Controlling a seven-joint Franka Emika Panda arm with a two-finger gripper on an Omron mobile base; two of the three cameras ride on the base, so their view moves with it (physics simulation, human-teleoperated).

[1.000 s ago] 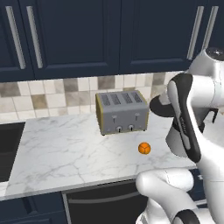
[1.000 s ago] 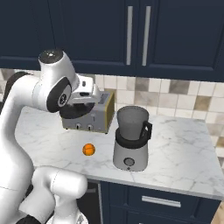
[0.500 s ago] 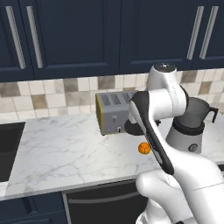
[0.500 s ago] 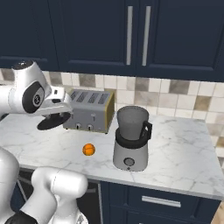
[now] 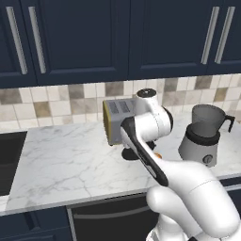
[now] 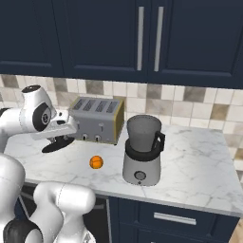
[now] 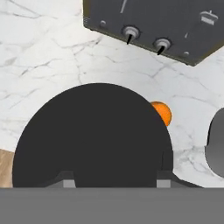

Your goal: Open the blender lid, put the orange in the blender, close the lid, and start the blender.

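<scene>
Claw (image 6: pixel 56 142) holding blender lid (image 7: pixel 92 136), marble counter (image 6: pixel 199 166)

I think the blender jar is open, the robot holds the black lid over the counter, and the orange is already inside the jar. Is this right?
Not quite. The orange is not in the jar: the right base view shows it lying on the counter, in front of the toaster and left of the blender. The rest holds: the jar is open, and the gripper holds the blender lid over the counter.

You're in a kitchen: navy cabinets (image 6: pixel 142 38) along the top, tiled backsplash (image 6: pixel 190 102), marble table (image 6: pixel 199 166), toaster (image 6: pixel 97 118) mid-frame.
</scene>
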